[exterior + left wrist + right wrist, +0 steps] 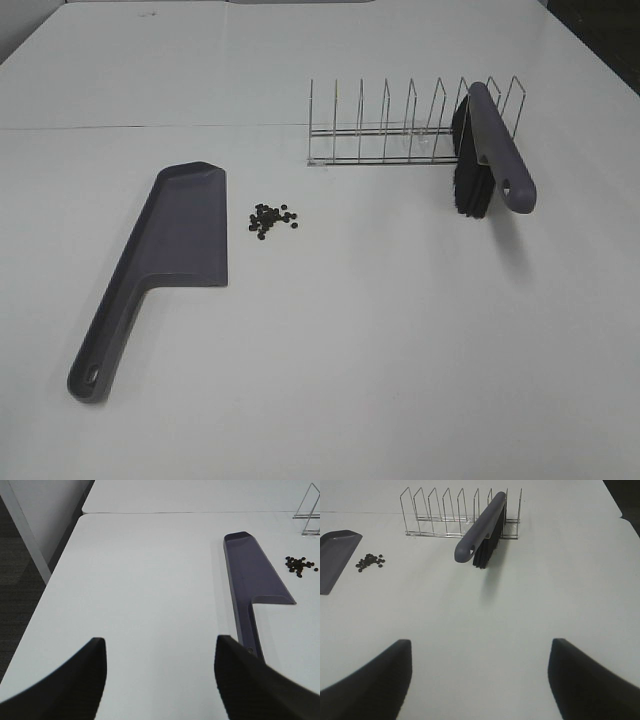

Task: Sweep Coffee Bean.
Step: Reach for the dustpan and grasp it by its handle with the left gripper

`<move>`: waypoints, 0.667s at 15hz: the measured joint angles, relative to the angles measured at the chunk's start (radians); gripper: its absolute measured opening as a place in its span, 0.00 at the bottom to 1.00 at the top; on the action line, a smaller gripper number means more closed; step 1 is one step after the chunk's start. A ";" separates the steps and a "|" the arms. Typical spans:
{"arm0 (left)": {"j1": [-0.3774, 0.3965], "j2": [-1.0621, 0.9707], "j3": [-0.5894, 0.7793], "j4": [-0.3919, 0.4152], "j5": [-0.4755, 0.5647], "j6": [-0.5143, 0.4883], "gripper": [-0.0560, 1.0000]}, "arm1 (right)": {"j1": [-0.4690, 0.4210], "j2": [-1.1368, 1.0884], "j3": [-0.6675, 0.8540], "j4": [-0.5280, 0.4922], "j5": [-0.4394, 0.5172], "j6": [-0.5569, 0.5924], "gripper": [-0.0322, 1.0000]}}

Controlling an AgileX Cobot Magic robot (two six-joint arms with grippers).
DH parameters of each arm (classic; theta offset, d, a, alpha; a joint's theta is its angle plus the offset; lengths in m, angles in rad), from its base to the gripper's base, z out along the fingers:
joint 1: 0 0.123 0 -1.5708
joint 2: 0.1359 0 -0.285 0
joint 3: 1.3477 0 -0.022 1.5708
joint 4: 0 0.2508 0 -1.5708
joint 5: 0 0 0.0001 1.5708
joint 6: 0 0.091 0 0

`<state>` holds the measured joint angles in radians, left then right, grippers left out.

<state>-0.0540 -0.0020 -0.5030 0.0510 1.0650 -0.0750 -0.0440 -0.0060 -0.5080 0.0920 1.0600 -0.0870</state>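
Exterior high view shows the coffee beans [272, 220] as a small loose cluster on the white table [400, 380], left of the middle. They lie just to the right of the grey-purple dustpan [170, 250], beside the far half of its pan, near it but not touching.

I judge the beans to be very light, hard and smooth. They will roll and scatter easily at a fast push, and they are too tiny for fingers to pick one by one. So the hold should be on the tools instead. Both look like stiff, light plastic. The dustpan offers its long handle, which runs toward the near left. The brush [490, 150] leans in the wire rack [385, 130] at the far right, bristles down on the table. Its handle slopes toward the near side and ends in a hanging hole, and it is free to be taken.

The left gripper [160, 641] has its jaws standing wide apart with nothing between them. The near end of the dustpan handle lies close by one finger, while the beans are well apart, farther away beside the pan. The right gripper [481, 642] is also spread wide and empty. The brush is well ahead of it, and the beans are far from it, to the left of the brush.
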 joint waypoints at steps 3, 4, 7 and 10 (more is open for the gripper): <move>0.000 0.000 0.000 0.000 0.000 0.000 0.60 | 0.000 0.000 0.000 0.000 0.000 0.000 0.65; 0.000 0.000 0.000 0.000 0.000 0.000 0.60 | 0.000 0.000 0.000 0.000 0.000 0.000 0.65; 0.000 0.000 0.000 0.000 0.000 0.000 0.60 | 0.000 0.000 0.000 0.000 0.000 0.000 0.65; 0.000 0.000 0.000 0.000 0.000 0.000 0.60 | 0.000 0.000 0.000 0.000 0.000 0.000 0.65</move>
<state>-0.0540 -0.0020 -0.5030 0.0510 1.0650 -0.0750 -0.0440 -0.0060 -0.5080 0.0920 1.0600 -0.0870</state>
